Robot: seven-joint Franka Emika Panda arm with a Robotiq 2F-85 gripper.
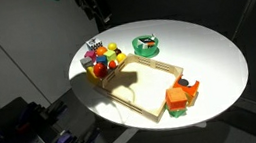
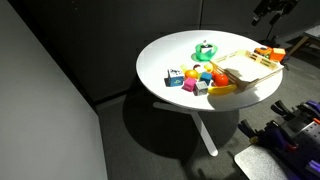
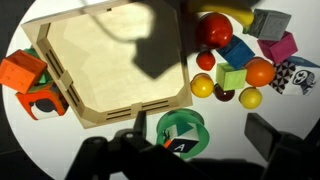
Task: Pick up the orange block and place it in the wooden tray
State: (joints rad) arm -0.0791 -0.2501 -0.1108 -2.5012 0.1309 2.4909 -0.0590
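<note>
DESK SCENE: Nearest the camera in an exterior view, the small orange cube-shaped block (image 1: 179,96) sits at the lower right of the frame, close to the rim of the round white desk (image 1: 216,49). It lies outside the shallow wooden tray (image 1: 148,84), just beside one of its corners. Whether the two touch cannot be told. A green and red toy piece (image 1: 178,112) lies against the block on the rim side.

The tray fills the centre of the desk, its floor bare. Beyond it, at centre left of the frame, is a heap of coloured toy fruit and blocks (image 1: 104,60). A green bowl with a block in it stands apart from the heap, toward the upper centre.

Farthest back, the dark robot arm (image 1: 89,1) hangs at the top edge of the frame, high above the desk.

In the wrist view the end effector (image 3: 190,165) shows only as two blurred dark shapes at the bottom of the frame. They stand wide apart and have hold of nothing. The orange block appears at the far left of that view, outside the tray wall.
</note>
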